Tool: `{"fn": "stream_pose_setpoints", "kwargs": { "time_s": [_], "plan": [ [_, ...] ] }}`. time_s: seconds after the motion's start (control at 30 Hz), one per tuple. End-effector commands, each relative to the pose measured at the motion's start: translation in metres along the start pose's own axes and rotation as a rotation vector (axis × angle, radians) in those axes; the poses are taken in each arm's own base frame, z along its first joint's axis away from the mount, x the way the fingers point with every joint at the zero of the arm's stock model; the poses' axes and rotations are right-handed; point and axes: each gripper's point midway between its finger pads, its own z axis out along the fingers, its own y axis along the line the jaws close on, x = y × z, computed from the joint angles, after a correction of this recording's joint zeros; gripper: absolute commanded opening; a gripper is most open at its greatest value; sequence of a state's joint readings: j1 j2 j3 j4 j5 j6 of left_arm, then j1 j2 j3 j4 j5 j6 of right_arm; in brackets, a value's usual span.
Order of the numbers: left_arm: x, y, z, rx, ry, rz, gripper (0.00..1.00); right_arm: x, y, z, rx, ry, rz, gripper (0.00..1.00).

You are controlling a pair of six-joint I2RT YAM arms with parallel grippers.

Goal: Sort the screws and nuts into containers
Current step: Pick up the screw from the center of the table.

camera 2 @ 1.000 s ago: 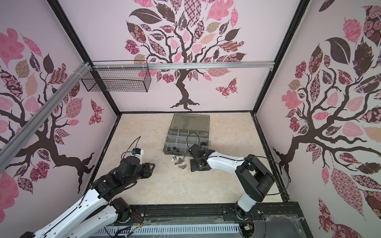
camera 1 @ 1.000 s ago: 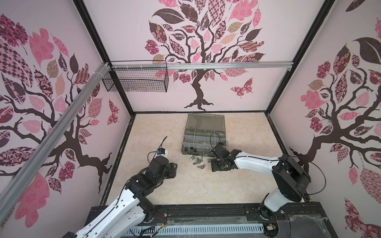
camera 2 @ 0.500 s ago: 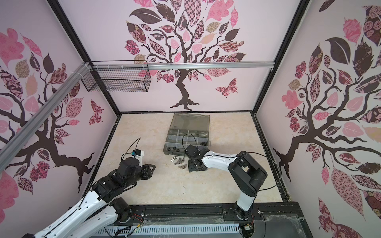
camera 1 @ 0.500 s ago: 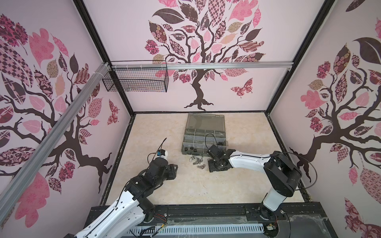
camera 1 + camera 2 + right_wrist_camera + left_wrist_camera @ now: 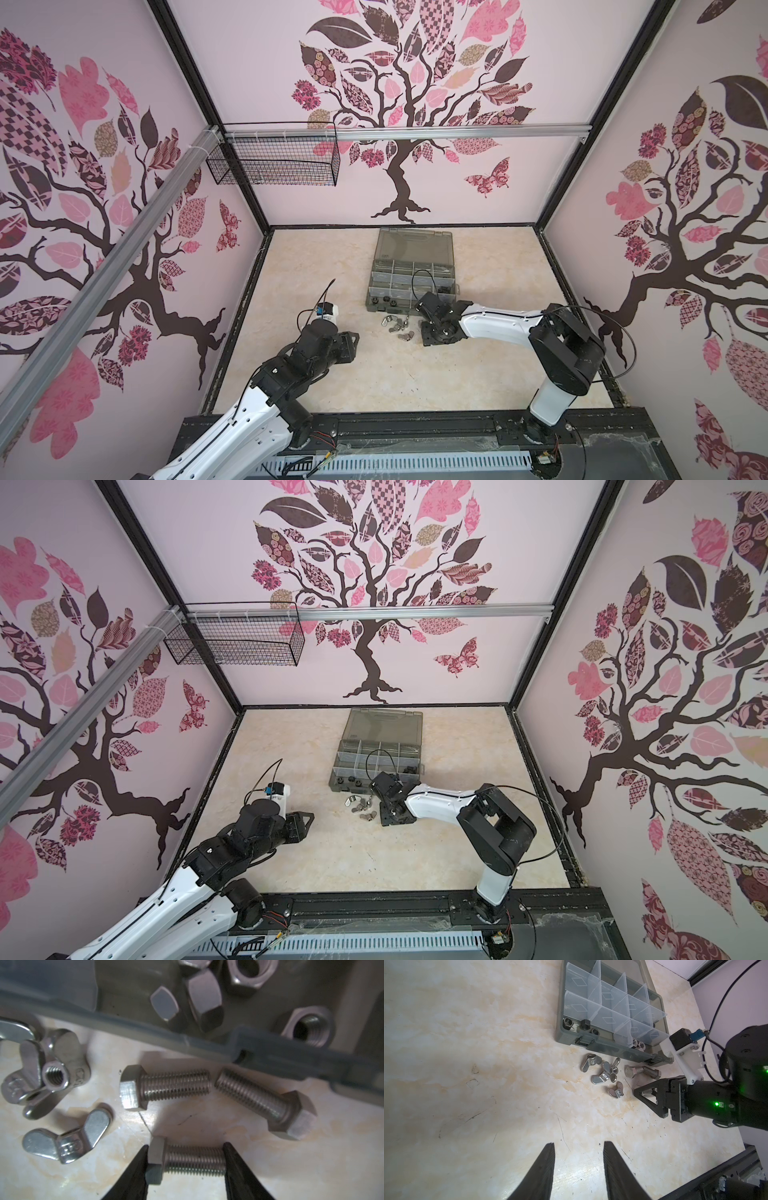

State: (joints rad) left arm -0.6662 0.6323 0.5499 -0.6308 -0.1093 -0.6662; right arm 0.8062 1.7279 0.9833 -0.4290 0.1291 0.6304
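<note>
On the tabletop (image 5: 467, 1064) just before the organizer case (image 5: 559, 1001), the right hand (image 5: 186, 1147) brackets a silver bolt (image 5: 193, 1160) end to end, head to thread tip; whether it pinches yet, I cannot tell. So held, the bolt may pivot and slip out. One end compartment (image 5: 571, 999) holds dark hex nuts (image 5: 585, 1024), another silver hex nuts (image 5: 638, 1044); most others look empty. Well apart, the left hand (image 5: 579, 1145) hovers part-open, empty.

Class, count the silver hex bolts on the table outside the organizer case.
3. One bolt lies clamped in the right gripper; two bolts lie tip to tip beside the organizer case. Others may be hidden.
</note>
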Motion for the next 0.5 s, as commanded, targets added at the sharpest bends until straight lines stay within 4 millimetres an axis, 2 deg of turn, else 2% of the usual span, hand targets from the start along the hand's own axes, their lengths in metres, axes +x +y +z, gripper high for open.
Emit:
{"fn": "stream_pose_setpoints", "kwargs": {
  "time_s": [0.0, 0.47],
  "plan": [
    [0.004, 0.0034, 0.0034, -0.003, 0.003, -0.009, 0.42, 0.0049, -0.0023, 0.0029, 0.032, 0.017, -0.002, 0.51],
    [-0.0017, 0.0064, 0.002, -0.033, -0.014, -0.017, 0.42, 0.0063, -0.0008, 0.0026, 0.011, 0.01, -0.013, 0.51]
  ]
}}
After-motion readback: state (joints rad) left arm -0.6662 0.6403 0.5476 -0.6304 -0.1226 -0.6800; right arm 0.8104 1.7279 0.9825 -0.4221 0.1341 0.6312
